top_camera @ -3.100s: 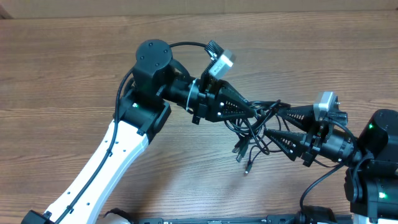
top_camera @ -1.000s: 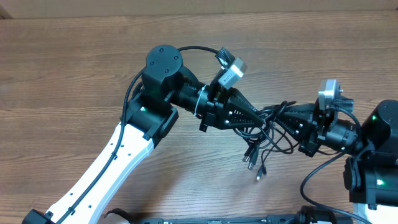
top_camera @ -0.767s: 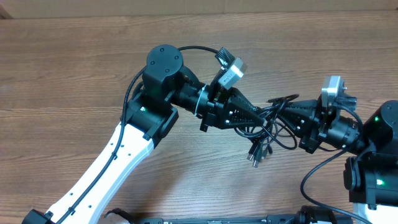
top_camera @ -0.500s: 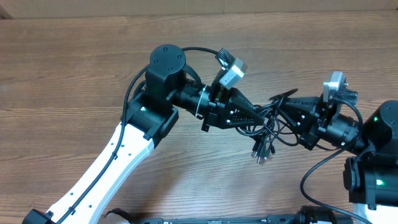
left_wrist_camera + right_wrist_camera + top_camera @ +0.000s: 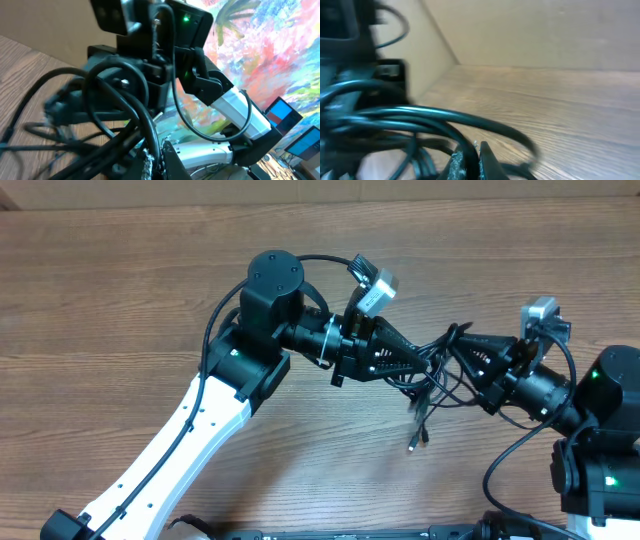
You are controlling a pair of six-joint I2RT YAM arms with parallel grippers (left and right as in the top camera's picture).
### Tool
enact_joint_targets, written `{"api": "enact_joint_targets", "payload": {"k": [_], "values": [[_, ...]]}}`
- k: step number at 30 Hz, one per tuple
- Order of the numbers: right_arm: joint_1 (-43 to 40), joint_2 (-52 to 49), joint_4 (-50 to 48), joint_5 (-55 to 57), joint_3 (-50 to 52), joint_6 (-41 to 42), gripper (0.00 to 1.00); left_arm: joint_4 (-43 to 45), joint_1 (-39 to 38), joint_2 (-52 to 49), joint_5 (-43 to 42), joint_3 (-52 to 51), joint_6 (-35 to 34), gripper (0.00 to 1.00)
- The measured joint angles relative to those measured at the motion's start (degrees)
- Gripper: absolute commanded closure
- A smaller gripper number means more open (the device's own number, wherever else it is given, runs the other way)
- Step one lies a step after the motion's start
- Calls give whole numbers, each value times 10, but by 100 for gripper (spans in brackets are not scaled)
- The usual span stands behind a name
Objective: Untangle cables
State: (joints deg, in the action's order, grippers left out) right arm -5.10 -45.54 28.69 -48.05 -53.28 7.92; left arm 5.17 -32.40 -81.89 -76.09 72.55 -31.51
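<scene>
**Cable knot, lifted, right of centre**

Table (image 5: 100, 280): wood, fills the frame.
Cables (image 5: 432, 385): black tangle held above the table between both pincers, plugs dangling toward the lower frame.
Left pincer (image 5: 432, 364): pinching cables.
Right pincer (image 5: 457, 346): pinching cables, just beside it.
Step, judged: pulling the knot open. Next move calls for drawing the pincers apart without tightening the loops.

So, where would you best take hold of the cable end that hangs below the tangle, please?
Probably grip the cable end on its straight stretch just above the plug, coming in from the near edge of the table. It hangs free below the tangle, clear of the loops.
</scene>
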Motion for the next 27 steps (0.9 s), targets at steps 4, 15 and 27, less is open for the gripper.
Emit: {"api": "enact_joint_targets", "payload": {"k": [4, 15, 27], "values": [[0, 0, 19, 45, -1, 4, 96, 0, 0, 0, 2, -2, 0, 96], [-2, -3, 63, 129, -3, 5, 96, 4, 0, -4, -18, -2, 2, 96], [-5, -9, 111, 132, -3, 10, 87, 4, 26, -3, -42, -2, 2, 96]]}}
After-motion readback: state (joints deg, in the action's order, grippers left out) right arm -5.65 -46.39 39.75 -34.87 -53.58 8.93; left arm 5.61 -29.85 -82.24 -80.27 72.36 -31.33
